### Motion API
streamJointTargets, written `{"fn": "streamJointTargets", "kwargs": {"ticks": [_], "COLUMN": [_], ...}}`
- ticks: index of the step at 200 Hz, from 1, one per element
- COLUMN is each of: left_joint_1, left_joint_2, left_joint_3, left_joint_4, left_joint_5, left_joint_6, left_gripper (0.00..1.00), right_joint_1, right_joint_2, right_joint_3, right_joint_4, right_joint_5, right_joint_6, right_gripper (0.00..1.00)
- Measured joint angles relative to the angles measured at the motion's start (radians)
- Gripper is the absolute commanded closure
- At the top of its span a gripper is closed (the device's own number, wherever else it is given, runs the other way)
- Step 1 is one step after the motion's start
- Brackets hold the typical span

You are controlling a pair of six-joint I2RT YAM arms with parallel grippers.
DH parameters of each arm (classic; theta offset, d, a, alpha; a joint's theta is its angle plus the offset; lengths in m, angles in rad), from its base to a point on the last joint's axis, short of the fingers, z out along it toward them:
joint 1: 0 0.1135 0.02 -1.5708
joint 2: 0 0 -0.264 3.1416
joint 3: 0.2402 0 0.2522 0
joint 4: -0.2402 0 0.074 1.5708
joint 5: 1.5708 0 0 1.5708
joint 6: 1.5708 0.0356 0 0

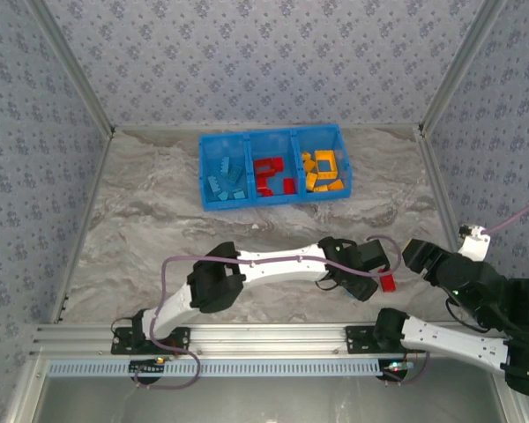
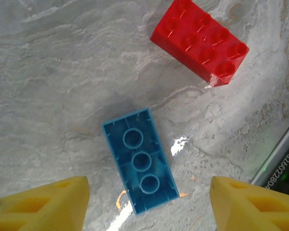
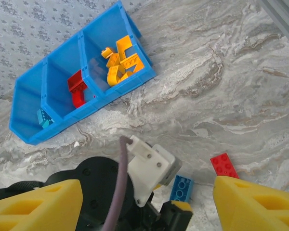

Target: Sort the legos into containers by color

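Bricks (image 1: 324, 169) are lying sorted in the bin (image 1: 247, 203), which is sitting at the middle of the table's (image 1: 141, 229) far edge: blue ones in its left compartment, red in the middle, orange in the right. Two more are lying loose close to the table's near edge, right of its middle. The blue brick (image 2: 140, 166) is lying studs down, hollow side up, and the red brick (image 2: 200, 41) is resting studs up near it but apart from it. The left gripper (image 2: 149, 192) is hanging over the blue brick with its jaws spread wide, one yellow finger (image 2: 48, 204) on each side, neither touching it. The right gripper (image 3: 148, 187) is hovering to the right of the left one, jaws likewise gaping wide and holding nothing
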Motion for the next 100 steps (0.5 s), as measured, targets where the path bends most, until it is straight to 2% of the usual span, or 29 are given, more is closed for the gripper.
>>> {"fn": "streamJointTargets", "kwargs": {"ticks": [25, 51, 100], "left_joint_1": [0.000, 0.001, -0.001], "left_joint_2": [0.092, 0.137, 0.156], "left_joint_3": [0.126, 0.154, 0.157], "left_joint_4": [-0.056, -0.096, -0.121], "left_joint_5": [-0.019, -0.030, -0.029], "left_joint_6": [0.000, -0.001, 0.000], "left_gripper": [0.35, 0.39, 0.67], "right_joint_1": [0.000, 0.000, 0.000], "right_joint_2": [0.000, 0.008, 0.046], "right_joint_3": [-0.002, -0.002, -0.001], "right_joint_4": [-0.001, -0.005, -0.005], "right_joint_5": [-0.012, -0.019, -0.031], "right_joint_6": [0.012, 0.034, 0.068], "right_gripper": [0.25, 0.27, 0.27]}}
